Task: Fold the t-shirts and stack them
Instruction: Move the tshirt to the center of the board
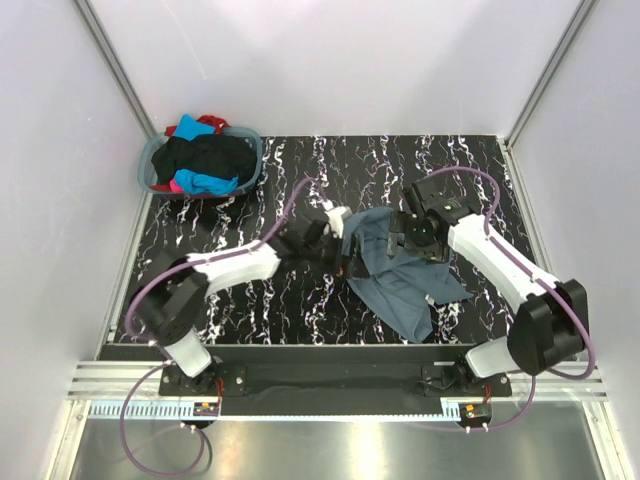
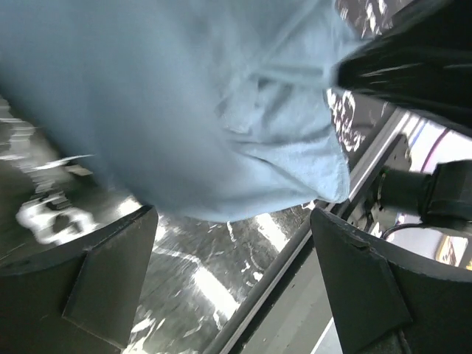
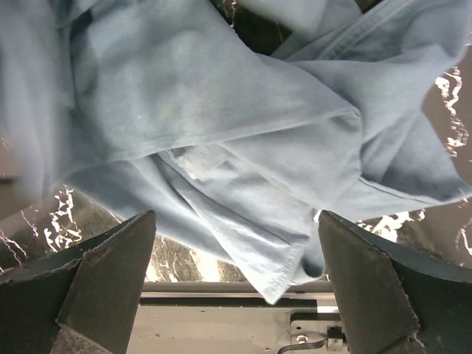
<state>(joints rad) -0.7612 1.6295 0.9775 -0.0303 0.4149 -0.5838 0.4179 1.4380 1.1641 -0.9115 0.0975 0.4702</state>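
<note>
The slate blue-grey t-shirt [image 1: 402, 292] lies crumpled on the black marbled table, right of centre. My left gripper [image 1: 348, 258] is at its left edge and my right gripper [image 1: 400, 243] is over its upper part. In the left wrist view the shirt [image 2: 184, 110] fills the top and my left gripper [image 2: 232, 280] is open with nothing between the jaws. In the right wrist view the shirt [image 3: 206, 110] lies below my open right gripper [image 3: 236, 287], with nothing between the jaws. Black [image 1: 205, 155], turquoise [image 1: 205, 183], red [image 1: 210, 123] and pink [image 1: 177, 186] shirts are piled in the basket.
The round grey-blue laundry basket [image 1: 148, 170] stands at the table's far left corner. White walls and metal posts close the table on three sides. The table's near edge rail [image 3: 221, 295] shows just below the shirt in the right wrist view.
</note>
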